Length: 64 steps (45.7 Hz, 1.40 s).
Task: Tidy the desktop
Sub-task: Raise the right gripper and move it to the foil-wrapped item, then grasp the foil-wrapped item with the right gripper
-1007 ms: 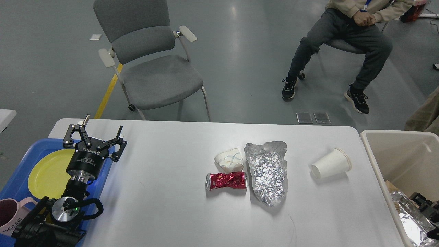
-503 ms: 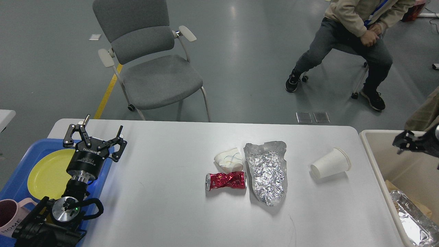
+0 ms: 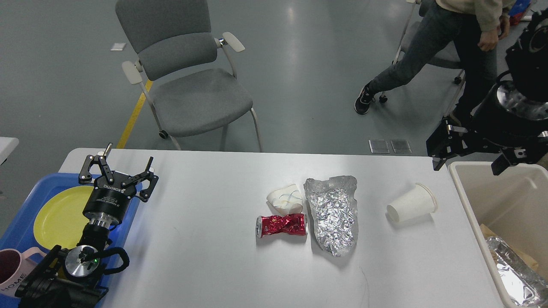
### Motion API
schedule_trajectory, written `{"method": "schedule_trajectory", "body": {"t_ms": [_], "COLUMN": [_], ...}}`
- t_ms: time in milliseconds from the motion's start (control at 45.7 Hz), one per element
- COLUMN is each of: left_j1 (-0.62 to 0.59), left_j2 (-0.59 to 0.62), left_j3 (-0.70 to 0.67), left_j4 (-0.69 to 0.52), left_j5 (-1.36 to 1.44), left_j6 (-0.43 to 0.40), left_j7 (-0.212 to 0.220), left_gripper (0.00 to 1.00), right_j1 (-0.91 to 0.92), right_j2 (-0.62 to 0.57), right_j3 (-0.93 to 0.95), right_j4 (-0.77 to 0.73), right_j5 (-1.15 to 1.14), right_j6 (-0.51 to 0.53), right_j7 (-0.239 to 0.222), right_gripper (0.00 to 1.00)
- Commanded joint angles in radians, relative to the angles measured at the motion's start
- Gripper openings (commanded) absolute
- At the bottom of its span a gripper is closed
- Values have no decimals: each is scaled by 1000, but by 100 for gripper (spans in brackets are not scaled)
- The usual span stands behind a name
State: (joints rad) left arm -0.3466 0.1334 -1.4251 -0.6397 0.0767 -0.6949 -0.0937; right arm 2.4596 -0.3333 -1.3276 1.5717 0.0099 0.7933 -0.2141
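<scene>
Near: your left gripper (image 3: 117, 175) hovers over the blue tray (image 3: 25, 201), fingers spread, empty, unmoved. Mid: can (image 3: 282, 225), foil (image 3: 334, 214), wad (image 3: 286, 199) & paper cup (image 3: 412, 203) remain on the desktop (image 3: 205, 256). Far: right gripper (image 3: 469, 160) has risen out of the beige bin (image 3: 475, 214), apparently open & empty, so a drop-off looks done w/ the cup prob. next.

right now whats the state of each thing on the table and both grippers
paper cup: on its side, intact
red can: crushed, on its side
foil sheet: crumpled, lying flat
white cup: crushed
yellow plate: flat in the blue tray
pink mug: upright
beige bin: open, foil inside
left gripper: open, empty
right gripper: open, empty, at the bin's far edge
</scene>
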Motion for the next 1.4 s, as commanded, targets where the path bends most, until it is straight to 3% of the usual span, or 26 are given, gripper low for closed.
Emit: {"method": "schedule_trajectory", "body": {"t_ms": [0,394,569,832,963,1379], "left_j1": [0,-2,-2,-2,-2,-2], "left_j2": [0,2,0,0,0,0], "left_j3": [0,0,0,0,0,0], "left_j4": [0,0,0,0,0,0], "left_j5": [0,0,0,0,0,0], "left_j6": [0,0,0,0,0,0], "left_j7": [0,0,0,0,0,2], "left_gripper": [96,96,96,96,96,96], "right_j1": [82,85,4,-250,-411,-973], "right_j2": [13,43,45,88,187,382], "right_j3": [57,91,134,212,223,229], "right_j4": [108,125,93,24,-126,-726], "right_j5": [42,70,73,154,90,67], "right_j6": [-6,-11,-29,-285,-358,-397], "right_j7": [1,12,12,2,2,2], "right_gripper": [100,100,100,100,100,100]}}
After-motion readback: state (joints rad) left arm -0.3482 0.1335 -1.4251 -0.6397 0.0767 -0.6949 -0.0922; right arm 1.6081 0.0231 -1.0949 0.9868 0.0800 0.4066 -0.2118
